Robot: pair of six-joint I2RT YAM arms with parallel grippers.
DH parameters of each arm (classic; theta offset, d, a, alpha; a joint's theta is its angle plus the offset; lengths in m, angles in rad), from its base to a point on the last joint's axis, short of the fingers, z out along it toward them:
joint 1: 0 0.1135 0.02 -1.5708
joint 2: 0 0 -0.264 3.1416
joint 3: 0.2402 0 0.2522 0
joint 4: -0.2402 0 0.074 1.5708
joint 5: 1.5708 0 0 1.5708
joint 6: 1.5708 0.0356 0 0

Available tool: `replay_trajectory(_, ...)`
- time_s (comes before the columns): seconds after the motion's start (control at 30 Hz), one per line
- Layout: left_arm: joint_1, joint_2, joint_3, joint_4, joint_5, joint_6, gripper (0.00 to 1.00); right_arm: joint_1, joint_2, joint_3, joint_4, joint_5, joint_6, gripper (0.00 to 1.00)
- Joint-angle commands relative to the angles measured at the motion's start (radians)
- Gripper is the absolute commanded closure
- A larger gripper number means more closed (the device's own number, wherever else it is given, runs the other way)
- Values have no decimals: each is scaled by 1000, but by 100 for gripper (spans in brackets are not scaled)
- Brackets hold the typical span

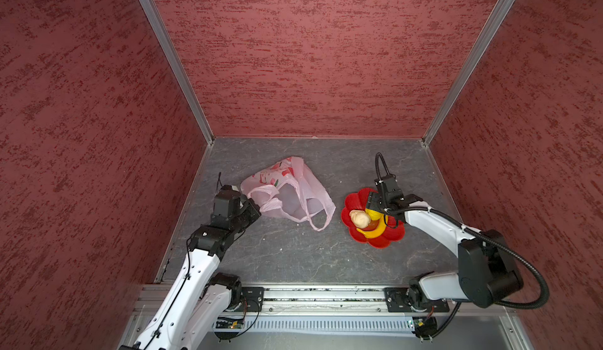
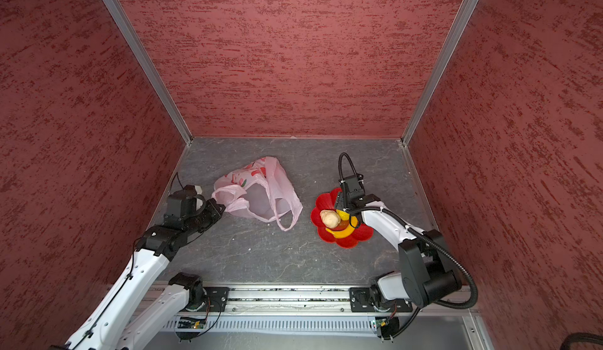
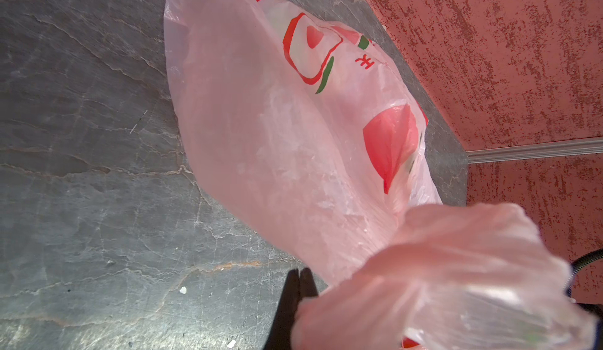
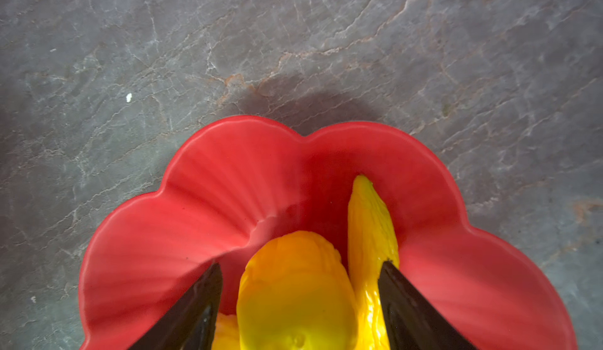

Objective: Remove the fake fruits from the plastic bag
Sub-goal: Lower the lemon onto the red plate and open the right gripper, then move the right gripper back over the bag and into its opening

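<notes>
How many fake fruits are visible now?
3, all in the red dish: beige lumpy ball, orange-yellow round one beside it, banana in front. More may hide under the right hand or in the bag.

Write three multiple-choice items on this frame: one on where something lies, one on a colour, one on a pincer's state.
1. The beige ball lies: A) in the dish; B) inside the bag; C) on the bare table.
2. The dish is: A) blue; B) red; C) white.
3. The left pincer is: A) open above the dish; B) open, clear of the bag; C) shut on the bag's handle.

Answers: 1 A, in both top views it sits in the dish beside the banana. 2 B, its scalloped rim is red in every view that shows it. 3 C, its closed tips pinch bunched pink plastic at the bag's edge.
</notes>
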Motion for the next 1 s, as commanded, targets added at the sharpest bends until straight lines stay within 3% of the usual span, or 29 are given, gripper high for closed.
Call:
replay_trajectory(0.0,10,-10,-4,-4,4,23,100,-5,-43,50,-32,16,-19,24)
replay_trajectory(0.13,19,-18,10,-41,11,40,100,31,-117,67,3,-65,-98,29)
replay_trajectory(0.37,25,-60,53,-184,29,85,100,245,-164,189,-16,-25,-219,31)
replay_trajectory(0.53,23,-120,73,-288,35,95,100,451,-45,337,-8,19,-360,30)
replay_trajectory(0.63,23,-150,81,-316,33,97,100,517,56,431,-3,17,-428,28)
replay_trajectory(0.8,22,-168,88,-329,40,104,100,593,221,551,-1,49,-552,24)
replay_trajectory(0.97,22,-170,87,-329,55,111,100,601,335,627,4,64,-592,22)
